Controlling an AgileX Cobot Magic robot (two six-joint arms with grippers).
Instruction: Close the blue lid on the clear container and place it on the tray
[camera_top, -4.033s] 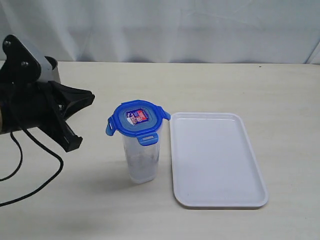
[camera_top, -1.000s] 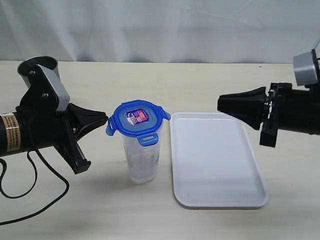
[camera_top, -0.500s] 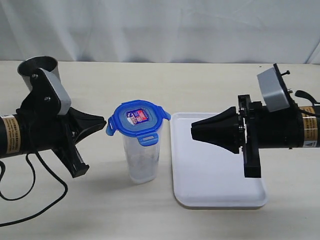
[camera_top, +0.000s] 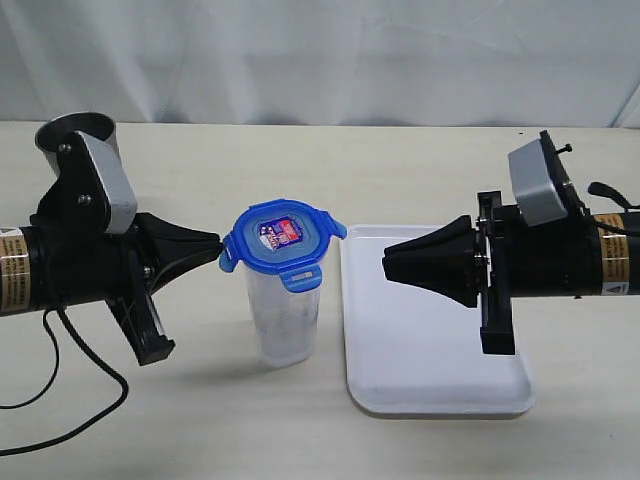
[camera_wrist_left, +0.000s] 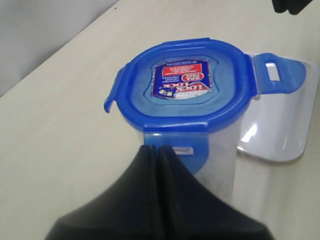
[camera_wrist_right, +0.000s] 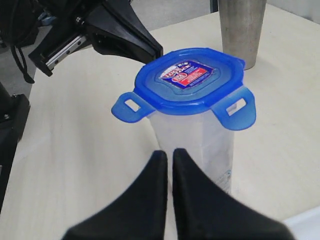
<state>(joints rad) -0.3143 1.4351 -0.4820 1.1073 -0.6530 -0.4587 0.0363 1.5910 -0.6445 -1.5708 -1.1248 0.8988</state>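
The clear container (camera_top: 284, 320) stands upright just left of the white tray (camera_top: 430, 330), with the blue lid (camera_top: 283, 240) resting on its rim. Two lid flaps stick outward (camera_wrist_right: 235, 107), and a third hangs down toward the left arm (camera_wrist_left: 176, 150). My left gripper (camera_top: 216, 240) is shut, and its tip (camera_wrist_left: 157, 148) is pressed against that hanging flap. Above the tray my right gripper (camera_top: 388, 265) is shut and points at the container (camera_wrist_right: 200, 140) from a short distance away; its tip (camera_wrist_right: 170, 152) touches nothing.
A grey metal cup (camera_top: 72, 135) stands at the back left behind the left arm, also seen as the cup (camera_wrist_right: 241, 25) in the right wrist view. A black cable (camera_top: 70, 400) trails over the table at the front left.
The left gripper has slid right until its tip meets the lid, which shifted slightly right. The right arm swung in from the right.
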